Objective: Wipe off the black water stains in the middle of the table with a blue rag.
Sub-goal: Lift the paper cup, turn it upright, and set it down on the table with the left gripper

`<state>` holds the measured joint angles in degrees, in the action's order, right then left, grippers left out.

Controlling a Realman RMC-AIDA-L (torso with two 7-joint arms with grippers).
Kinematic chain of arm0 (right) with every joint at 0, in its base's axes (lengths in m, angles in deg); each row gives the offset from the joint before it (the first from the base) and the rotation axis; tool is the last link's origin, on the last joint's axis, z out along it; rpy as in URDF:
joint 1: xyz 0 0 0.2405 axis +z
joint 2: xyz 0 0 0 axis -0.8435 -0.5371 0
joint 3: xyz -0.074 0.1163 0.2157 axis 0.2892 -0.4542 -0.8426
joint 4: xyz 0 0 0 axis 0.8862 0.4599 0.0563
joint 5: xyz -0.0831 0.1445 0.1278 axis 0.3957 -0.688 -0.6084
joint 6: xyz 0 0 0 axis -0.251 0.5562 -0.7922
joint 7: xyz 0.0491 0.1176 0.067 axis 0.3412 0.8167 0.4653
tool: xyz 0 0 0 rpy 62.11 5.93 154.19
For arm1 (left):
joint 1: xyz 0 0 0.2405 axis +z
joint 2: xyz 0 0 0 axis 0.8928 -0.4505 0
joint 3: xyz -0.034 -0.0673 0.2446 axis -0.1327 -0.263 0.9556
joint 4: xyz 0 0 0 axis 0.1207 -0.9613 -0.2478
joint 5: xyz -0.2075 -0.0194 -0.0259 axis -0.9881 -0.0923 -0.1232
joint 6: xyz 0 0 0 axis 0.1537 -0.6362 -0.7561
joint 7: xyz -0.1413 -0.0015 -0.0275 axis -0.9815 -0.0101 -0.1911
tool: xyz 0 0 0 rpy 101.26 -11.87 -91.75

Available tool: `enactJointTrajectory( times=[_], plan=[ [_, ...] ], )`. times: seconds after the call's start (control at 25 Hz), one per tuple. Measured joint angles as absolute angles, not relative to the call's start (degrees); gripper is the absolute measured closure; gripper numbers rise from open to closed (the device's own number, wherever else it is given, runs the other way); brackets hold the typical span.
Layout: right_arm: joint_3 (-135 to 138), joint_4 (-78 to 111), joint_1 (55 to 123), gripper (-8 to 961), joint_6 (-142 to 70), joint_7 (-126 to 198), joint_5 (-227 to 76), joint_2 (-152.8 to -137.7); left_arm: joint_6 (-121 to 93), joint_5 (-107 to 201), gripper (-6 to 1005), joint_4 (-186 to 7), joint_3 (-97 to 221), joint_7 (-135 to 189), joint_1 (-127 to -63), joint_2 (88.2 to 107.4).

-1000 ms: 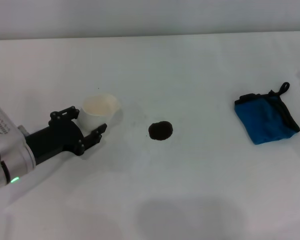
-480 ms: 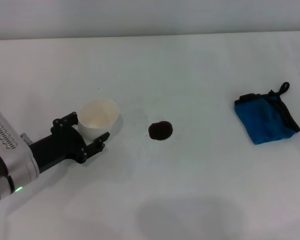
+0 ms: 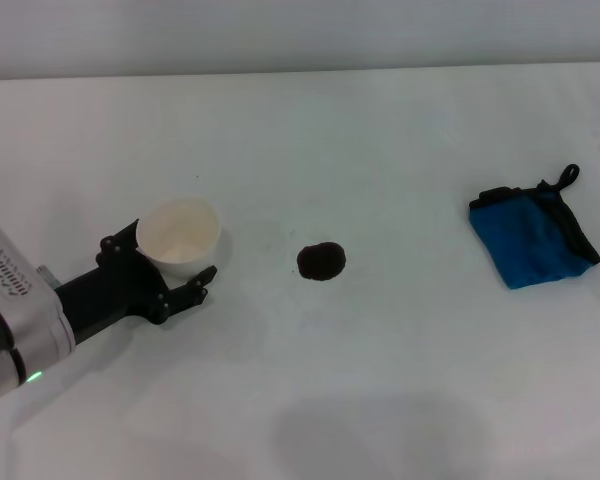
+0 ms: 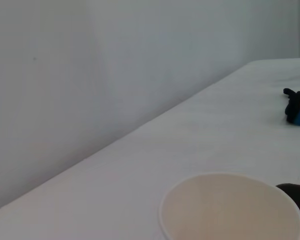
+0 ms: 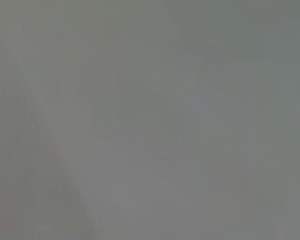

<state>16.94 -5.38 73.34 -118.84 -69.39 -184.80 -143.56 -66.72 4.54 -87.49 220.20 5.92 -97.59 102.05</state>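
The black water stain [image 3: 321, 262] is a small dark blotch in the middle of the white table [image 3: 380, 140]. The blue rag [image 3: 532, 238], edged in black, lies folded at the right, untouched. My left gripper [image 3: 160, 263] is at the left, open around a white paper cup [image 3: 178, 233], with one finger on each side of it. The left wrist view shows the cup's open rim [image 4: 230, 210], the stain [image 4: 296, 196] just beyond it and the rag [image 4: 297, 106] farther off. My right gripper is out of view; its wrist view shows only plain grey.
A grey wall [image 3: 300, 35] runs along the table's far edge. A soft shadow [image 3: 380, 435] lies on the table's near part.
My left gripper has drawn back to the left with the cup, which now sits farther from the stain. The rag and the stain have not moved.
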Motion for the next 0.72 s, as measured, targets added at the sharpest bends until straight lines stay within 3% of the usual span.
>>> enactJointTrajectory(
  times=[0.72],
  plan=[
    [17.0,-5.4,73.7,466,-118.2,-69.9,-184.4,-143.54,-69.5,-1.5,122,-88.2,220.2,9.8,-92.6,101.89]
  ],
)
